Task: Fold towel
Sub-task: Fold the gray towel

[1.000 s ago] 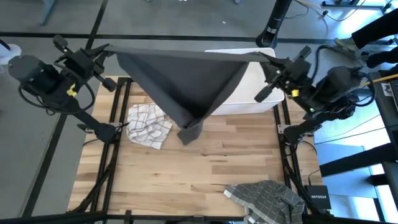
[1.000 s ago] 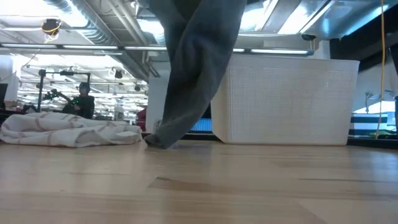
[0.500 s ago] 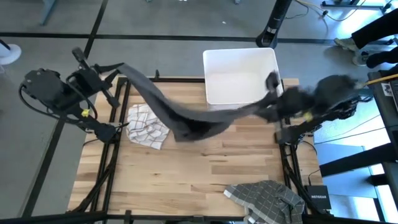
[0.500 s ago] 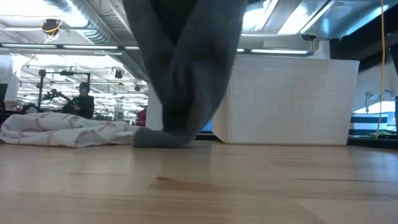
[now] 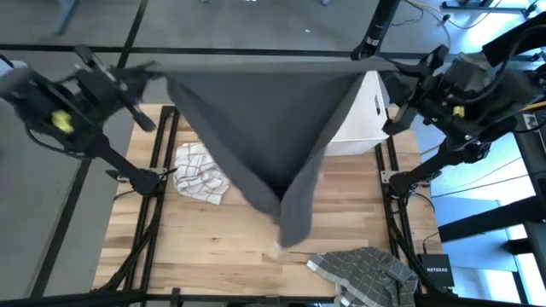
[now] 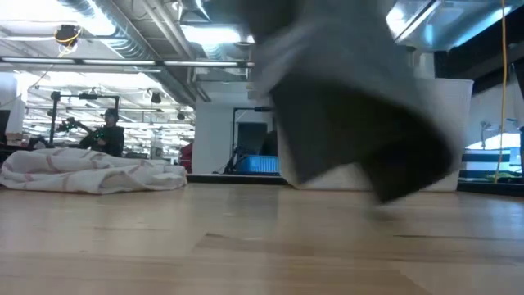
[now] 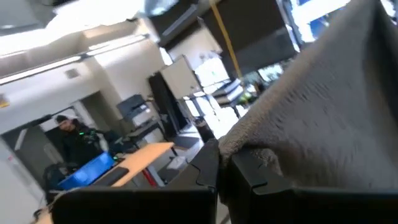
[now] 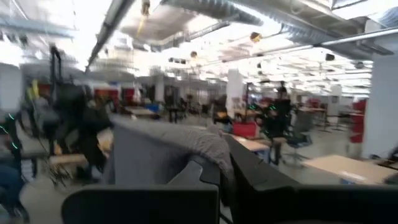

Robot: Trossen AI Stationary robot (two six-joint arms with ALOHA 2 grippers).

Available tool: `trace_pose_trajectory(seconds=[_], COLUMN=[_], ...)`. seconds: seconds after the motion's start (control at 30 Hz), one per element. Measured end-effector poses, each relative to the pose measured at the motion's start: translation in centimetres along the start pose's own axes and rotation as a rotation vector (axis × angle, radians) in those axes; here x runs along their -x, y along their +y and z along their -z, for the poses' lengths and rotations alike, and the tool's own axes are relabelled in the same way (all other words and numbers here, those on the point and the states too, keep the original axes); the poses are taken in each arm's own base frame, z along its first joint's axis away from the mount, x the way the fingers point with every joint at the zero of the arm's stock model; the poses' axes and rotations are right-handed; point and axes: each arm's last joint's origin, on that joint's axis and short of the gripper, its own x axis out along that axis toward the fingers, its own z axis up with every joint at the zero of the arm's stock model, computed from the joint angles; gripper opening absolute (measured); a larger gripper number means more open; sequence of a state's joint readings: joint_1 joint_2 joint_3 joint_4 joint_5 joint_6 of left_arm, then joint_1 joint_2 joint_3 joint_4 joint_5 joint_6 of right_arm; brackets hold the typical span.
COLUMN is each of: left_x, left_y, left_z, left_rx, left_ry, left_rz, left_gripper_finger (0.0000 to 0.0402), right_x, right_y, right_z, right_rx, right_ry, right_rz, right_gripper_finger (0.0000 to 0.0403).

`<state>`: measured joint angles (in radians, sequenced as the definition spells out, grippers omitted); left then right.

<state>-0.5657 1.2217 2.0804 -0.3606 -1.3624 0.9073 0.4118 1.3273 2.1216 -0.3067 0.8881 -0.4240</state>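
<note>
A dark grey towel (image 5: 264,128) is stretched high above the table between my two grippers. Its top edge runs level and its lower part hangs to a point (image 5: 294,230). In the low view the towel (image 6: 360,115) is a blurred mass whose lower end seems clear of the wooden table (image 5: 213,247). My left gripper (image 5: 152,75) is shut on the towel's left top corner. My right gripper (image 5: 386,68) is shut on the right top corner. My left gripper pinches the towel's top corner (image 7: 249,146) between its two fingers (image 7: 208,165), coming about level from the table's left side. The towel's top edge runs taut away from it, and the cloth hangs below. My right gripper pinches the opposite top corner (image 8: 211,146) between its two fingers (image 8: 239,165), about level from the table's right side. The edge is drawn taut toward the other arm.
A white bin (image 5: 367,119) stands at the far right of the table, half hidden behind the towel. A crumpled checked cloth (image 5: 203,170) lies at the left, and a grey patterned cloth (image 5: 363,273) at the near right edge. A person sits in the room far behind the table (image 6: 108,129).
Half a second ago both grippers dipped and came closer together, so the towel sagged slack with its lower end on the table. They have since risen and drawn apart. The top edge is taut again, and the lower end has swung up toward the table's near edge.
</note>
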Motion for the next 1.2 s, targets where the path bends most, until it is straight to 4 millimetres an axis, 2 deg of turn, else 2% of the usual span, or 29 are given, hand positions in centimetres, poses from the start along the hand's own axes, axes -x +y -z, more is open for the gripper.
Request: trace_pose_trajectory(seconds=[0.17, 0.3, 0.63, 0.77, 0.9, 1.03, 1.2], left_x=[0.1, 0.1, 0.2, 0.6, 1.4, 2.8, 4.7], left_y=[1.8, 1.8, 1.6, 0.7, -0.7, -2.9, -5.4], left_z=[-0.8, -0.8, -0.8, -0.4, 0.3, 1.6, 3.9], left_rx=[0.096, 0.067, 0.084, 0.079, 0.084, 0.089, 0.116], left_ry=[0.002, 0.004, -0.020, -0.020, -0.023, -0.017, 0.028], left_rz=[-0.059, -0.058, -0.035, 0.029, 0.127, 0.264, 0.464], left_gripper_finger=[0.0004, 0.0005, 0.0005, 0.0005, 0.0005, 0.0005, 0.0005], right_x=[-0.1, 0.0, -0.2, -0.4, -0.5, -0.1, 0.9], right_y=[0.7, 0.7, 0.5, 1.2, 2.2, 3.7, 5.9], right_z=[1.4, 1.7, 0.9, 1.6, 3.0, 5.2, 7.4], right_rx=[0.078, 0.109, 0.098, 0.135, 0.118, 0.145, 0.218], right_ry=[0.095, 0.129, 0.077, 0.117, 0.173, 0.306, 0.426], right_rz=[-0.027, -0.013, 0.033, 0.014, -0.123, -0.245, -0.297], right_gripper_finger=[0.0010, 0.0010, 0.0010, 0.0010, 0.0010, 0.0010, 0.0010])
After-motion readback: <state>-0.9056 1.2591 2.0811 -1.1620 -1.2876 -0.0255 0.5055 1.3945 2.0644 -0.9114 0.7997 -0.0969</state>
